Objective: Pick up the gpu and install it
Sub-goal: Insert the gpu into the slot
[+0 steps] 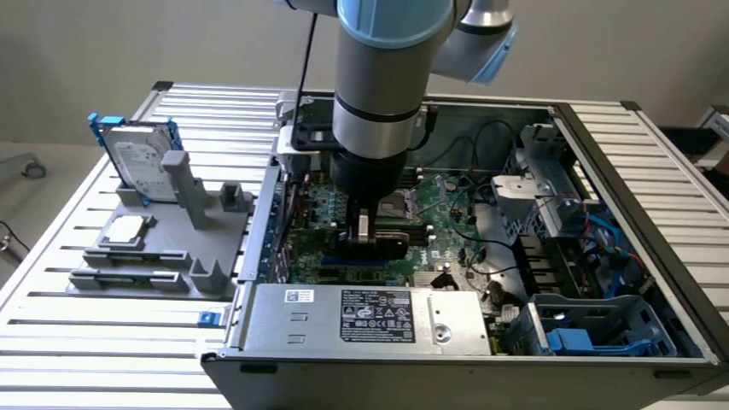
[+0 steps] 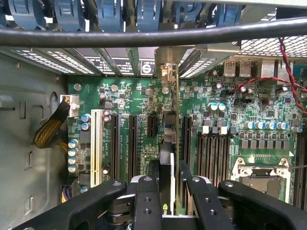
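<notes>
Fingertips [image 2: 147,194] of the gripper [image 2: 168,196] stand partly closed, pinching the gpu [image 2: 166,155] between them; the card is held on edge, upright, its silver bracket end against the rear wall of the computer case [image 1: 638,171]; it stands over the long black expansion slots [image 2: 132,143] of the green motherboard [image 1: 450,201]; whether it is seated in one, I cannot tell; in the centre of the exterior view the gripper [image 1: 367,232] is down inside the open case with the gpu [image 1: 385,248] under it; a grey power supply [image 1: 364,316] lies lower centre; at the exterior view's left a hard drive [image 1: 142,158] in a blue frame stands on a grey fixture [image 1: 171,248] on the slatted table [image 1: 68,342].
</notes>
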{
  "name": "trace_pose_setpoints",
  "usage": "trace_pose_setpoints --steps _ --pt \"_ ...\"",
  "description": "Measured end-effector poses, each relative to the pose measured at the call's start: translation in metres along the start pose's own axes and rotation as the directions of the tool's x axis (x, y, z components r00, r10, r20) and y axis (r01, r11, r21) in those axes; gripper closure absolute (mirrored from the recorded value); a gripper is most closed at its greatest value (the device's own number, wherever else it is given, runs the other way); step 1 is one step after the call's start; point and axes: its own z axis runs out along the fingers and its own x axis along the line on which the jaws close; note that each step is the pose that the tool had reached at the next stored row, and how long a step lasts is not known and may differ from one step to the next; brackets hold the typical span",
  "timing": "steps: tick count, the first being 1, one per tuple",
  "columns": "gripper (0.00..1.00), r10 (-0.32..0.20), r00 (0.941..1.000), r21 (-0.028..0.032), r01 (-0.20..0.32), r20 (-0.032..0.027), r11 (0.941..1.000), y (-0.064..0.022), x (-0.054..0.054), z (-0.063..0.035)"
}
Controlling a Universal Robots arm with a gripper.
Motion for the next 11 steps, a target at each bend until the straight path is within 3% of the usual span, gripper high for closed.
trace_pose_setpoints --steps 11 --pt "0.73 -0.001 1.0 -0.0059 0.001 0.0005 1.0 0.0 0.0 -0.0001"
